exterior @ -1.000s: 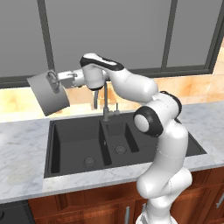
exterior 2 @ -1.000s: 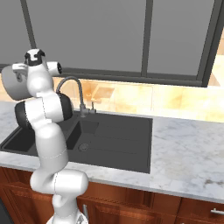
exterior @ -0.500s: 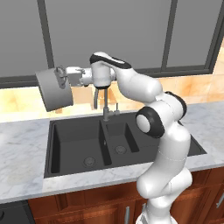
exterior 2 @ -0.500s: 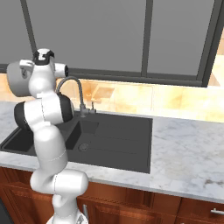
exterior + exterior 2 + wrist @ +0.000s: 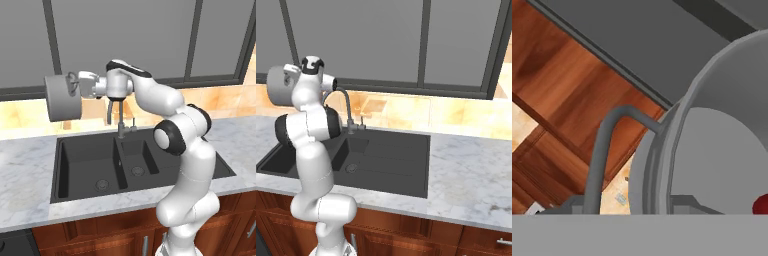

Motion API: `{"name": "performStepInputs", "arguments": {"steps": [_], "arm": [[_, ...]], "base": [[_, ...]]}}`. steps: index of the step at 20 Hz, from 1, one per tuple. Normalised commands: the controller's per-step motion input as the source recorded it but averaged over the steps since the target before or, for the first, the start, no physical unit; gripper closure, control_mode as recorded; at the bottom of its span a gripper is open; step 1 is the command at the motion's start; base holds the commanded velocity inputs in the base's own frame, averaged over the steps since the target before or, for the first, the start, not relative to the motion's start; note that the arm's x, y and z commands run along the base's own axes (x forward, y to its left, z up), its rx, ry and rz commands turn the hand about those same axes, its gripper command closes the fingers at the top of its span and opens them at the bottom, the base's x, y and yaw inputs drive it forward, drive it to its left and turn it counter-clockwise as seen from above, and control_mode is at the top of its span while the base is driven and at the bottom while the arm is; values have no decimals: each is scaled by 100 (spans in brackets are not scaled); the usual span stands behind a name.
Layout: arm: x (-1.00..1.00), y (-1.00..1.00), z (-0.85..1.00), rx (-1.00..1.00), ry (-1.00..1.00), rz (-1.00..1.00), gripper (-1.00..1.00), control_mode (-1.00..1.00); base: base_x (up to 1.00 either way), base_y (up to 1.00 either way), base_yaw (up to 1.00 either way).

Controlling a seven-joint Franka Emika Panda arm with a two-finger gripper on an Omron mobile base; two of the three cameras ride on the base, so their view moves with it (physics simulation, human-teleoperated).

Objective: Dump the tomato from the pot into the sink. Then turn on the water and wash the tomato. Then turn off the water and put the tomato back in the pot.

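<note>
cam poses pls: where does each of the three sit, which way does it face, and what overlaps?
Left base view: behind-left of the arm, facing forward-down at the sink; arm at right holds the pot aloft.
Right base view: behind-right, same sink; arm at left.
Hand view: on the hand, looking into the pot, the tomato at its edge.
Shared: sink, faucet, pot.

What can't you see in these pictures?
- Most of the tomato: the hand view's right edge cuts it off.
- The pot inside: in the left base view it shows only its outer wall.
- The jaws: in the right base view the arm hides them.
- Part of the sink: in the right base view the arm blocks it.
</note>
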Motion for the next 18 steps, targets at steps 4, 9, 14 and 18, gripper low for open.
{"name": "performStepInputs", "arguments": {"steps": [4, 9, 14, 18], "arm": [[13, -13, 16, 12, 5, -1, 100, -100], [2, -17, 21, 8, 1, 0, 100, -100], [0, -19, 15, 1, 0, -1, 100, -100], [0, -21, 15, 4, 2, -1, 100, -100]], "base": [[0, 0, 0], [0, 0, 0], [0, 0, 0], [0, 0, 0]]}}
